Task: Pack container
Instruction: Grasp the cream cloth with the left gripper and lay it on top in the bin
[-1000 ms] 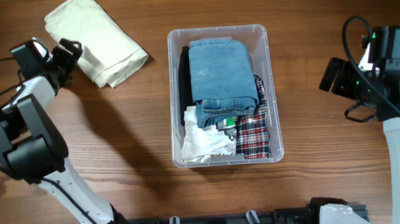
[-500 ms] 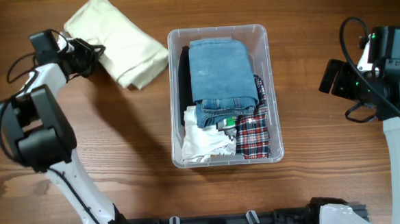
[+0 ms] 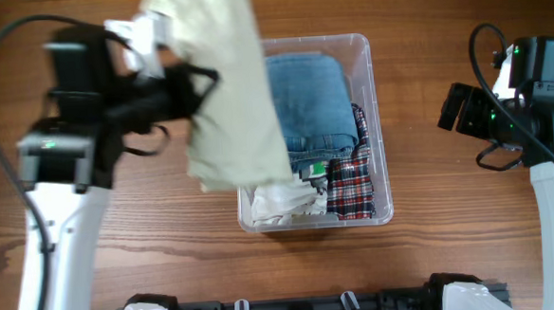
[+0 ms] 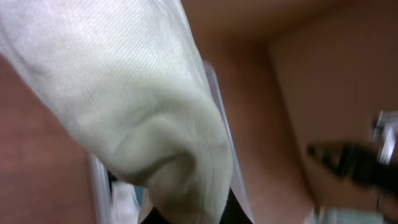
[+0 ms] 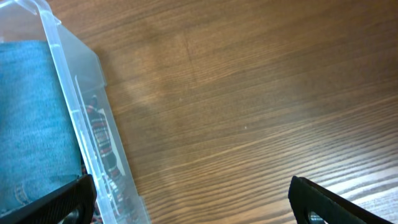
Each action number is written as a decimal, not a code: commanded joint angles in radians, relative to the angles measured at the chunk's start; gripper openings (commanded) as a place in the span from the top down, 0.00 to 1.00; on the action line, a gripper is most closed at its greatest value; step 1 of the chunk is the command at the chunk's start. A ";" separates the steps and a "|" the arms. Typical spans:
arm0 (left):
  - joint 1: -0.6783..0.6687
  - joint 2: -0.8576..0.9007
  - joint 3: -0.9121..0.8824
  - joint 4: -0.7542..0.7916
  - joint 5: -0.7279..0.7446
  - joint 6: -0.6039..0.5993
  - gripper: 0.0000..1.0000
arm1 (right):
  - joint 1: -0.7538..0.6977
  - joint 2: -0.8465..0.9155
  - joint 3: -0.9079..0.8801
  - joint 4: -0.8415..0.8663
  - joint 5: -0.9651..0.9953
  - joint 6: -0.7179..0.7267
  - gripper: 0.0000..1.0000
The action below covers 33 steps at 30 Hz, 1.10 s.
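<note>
the container (image 3: 347,39) sits on the counter (image 3: 168,246) at the centre of the overhead frame. it holds folded jeans (image 3: 312,101), a plaid shirt (image 3: 350,184) at its lower right and a white garment (image 3: 279,198) at its lower left. the left end effector (image 3: 183,84), blurred, is clamped on a cream cloth (image 3: 226,91) that hangs over the container's left side. the right end effector (image 5: 189,202) is at the right edge of the frame, well apart from the container, with its 2 fingers spread wide over bare counter.

No legible writing on the container (image 3: 378,140), none elsewhere (left wrist view blurred)
</note>
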 commanded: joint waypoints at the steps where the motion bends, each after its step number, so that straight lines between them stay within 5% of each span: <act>1: -0.175 0.028 0.013 0.004 -0.087 0.079 0.96 | -0.003 0.005 -0.008 0.000 -0.032 -0.003 0.00; 5: -0.345 0.115 0.013 0.071 -0.090 0.080 0.96 | -0.003 0.005 -0.008 -0.010 -0.035 -0.002 0.00; 12: -0.514 0.214 0.013 0.181 -0.343 -0.199 0.96 | -0.003 0.005 -0.008 -0.013 -0.039 -0.003 0.00; 33: -0.603 0.393 0.013 0.229 -0.460 -0.447 0.96 | -0.003 0.005 -0.008 -0.013 -0.042 -0.003 0.00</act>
